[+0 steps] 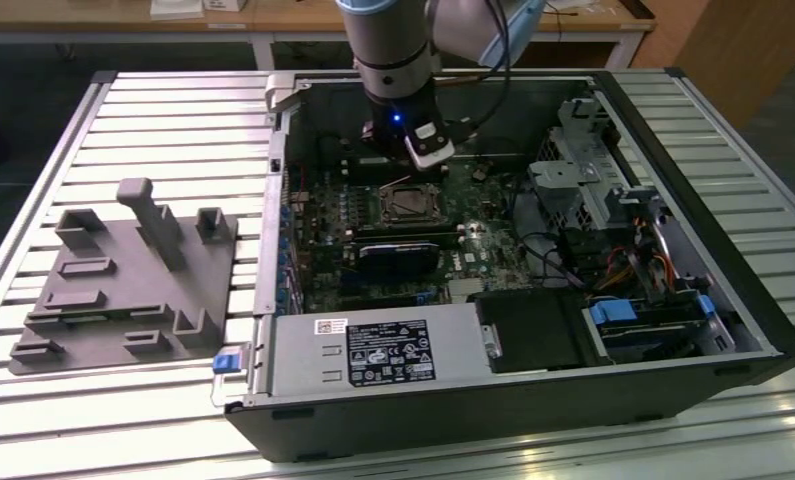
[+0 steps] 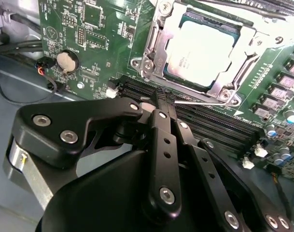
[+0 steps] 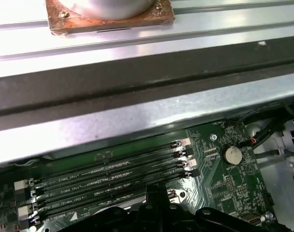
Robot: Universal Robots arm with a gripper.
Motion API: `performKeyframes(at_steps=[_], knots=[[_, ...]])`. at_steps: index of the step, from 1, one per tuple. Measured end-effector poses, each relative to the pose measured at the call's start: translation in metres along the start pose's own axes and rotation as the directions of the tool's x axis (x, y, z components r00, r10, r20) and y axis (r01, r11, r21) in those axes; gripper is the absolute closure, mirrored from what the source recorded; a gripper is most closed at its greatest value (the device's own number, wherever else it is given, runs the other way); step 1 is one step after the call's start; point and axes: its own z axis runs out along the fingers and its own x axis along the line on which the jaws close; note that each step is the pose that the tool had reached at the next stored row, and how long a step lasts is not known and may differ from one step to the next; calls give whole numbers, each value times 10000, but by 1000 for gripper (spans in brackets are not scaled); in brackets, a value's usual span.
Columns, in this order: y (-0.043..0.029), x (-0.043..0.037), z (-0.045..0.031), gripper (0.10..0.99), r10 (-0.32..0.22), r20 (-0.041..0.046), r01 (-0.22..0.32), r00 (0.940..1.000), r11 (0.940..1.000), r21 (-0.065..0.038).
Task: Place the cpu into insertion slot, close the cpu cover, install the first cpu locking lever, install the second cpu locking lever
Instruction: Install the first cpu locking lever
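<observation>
The cpu (image 2: pixel 201 52), a pale silvery square chip, lies in the insertion slot (image 1: pixel 404 205) on the green board. The cpu cover (image 2: pixel 153 46), a silvery frame with a window, lies flat over the chip's edges. A thin wire locking lever (image 2: pixel 204 101) runs along the socket's edge beside the memory slots. My gripper (image 2: pixel 162 100) is shut, its black fingertips pressed together at the end of that lever, just outside the socket frame. In the exterior view my gripper (image 1: pixel 421 170) hangs inside the open computer case, just beyond the socket's far edge.
Black memory slots (image 2: pixel 219 126) lie beneath my fingers, beside the socket. A coin battery (image 2: pixel 67 60) sits on the board nearby. A black graphics card (image 1: pixel 404 262), a grey power supply box (image 1: pixel 370 355), a drive cage (image 1: pixel 597 180) and cables crowd the case. A grey fixture (image 1: pixel 124 290) stands on the slatted table.
</observation>
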Motion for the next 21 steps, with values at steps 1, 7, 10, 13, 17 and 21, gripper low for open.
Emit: performKeyframes(at_steps=[1, 7, 10, 13, 17, 21], knots=[[5, 6, 2, 980, 51, 14, -51, 10000, 10000, 9], [33, 45, 8, 980, 347, 96, -348, 9994, 9994, 63], [39, 59, 12, 980, 542, 152, -544, 9984, 9985, 95], [44, 69, 18, 980, 806, 224, -809, 9965, 9966, 142], [72, 82, 28, 980, 855, 238, -859, 9961, 9962, 151], [79, 86, 39, 980, 852, 240, -856, 9961, 9962, 151]])
